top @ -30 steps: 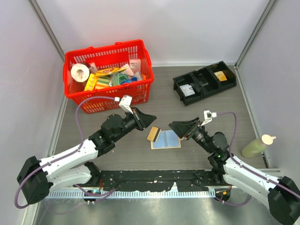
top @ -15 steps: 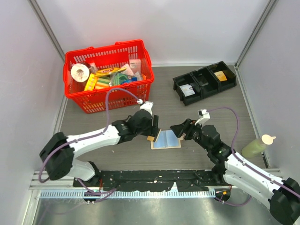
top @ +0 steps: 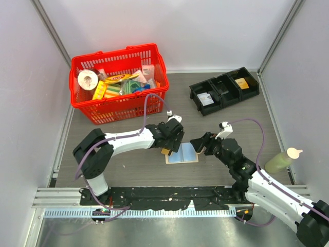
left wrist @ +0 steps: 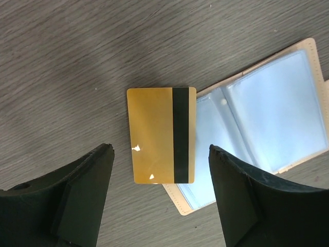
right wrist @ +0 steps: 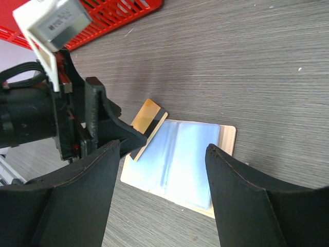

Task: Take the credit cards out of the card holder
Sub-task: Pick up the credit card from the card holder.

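The left hand (left wrist: 159, 154) is hovering low over the worktop (top: 205, 123) with its fingers (left wrist: 87, 195) spread wide, gripping nothing. Straight below it, in the gap between the two fingers and touching neither, a yellow-orange card (left wrist: 154, 135) is lying flat with its black stripe facing up. The striped edge is overlapping the nearest edge of the holder (left wrist: 267, 128), which is lying open just to one side of this hand with its pale blue sleeves facing up. Whether that edge is tucked into a sleeve cannot be told.

The right hand (right wrist: 163, 149) is hanging on the opposite side of the holder, also spread wide and empty. The open holder is showing between its fingers, and the card is sticking out at the far corner, towards the left hand.

In the overhead view both hands are meeting over the holder from either side. Beyond the left hand a red basket (top: 119, 82) of goods is standing. Beyond the right hand a black tray (top: 224, 91) is sitting, and a pale bottle (top: 281, 160) is standing well out to its outer side.
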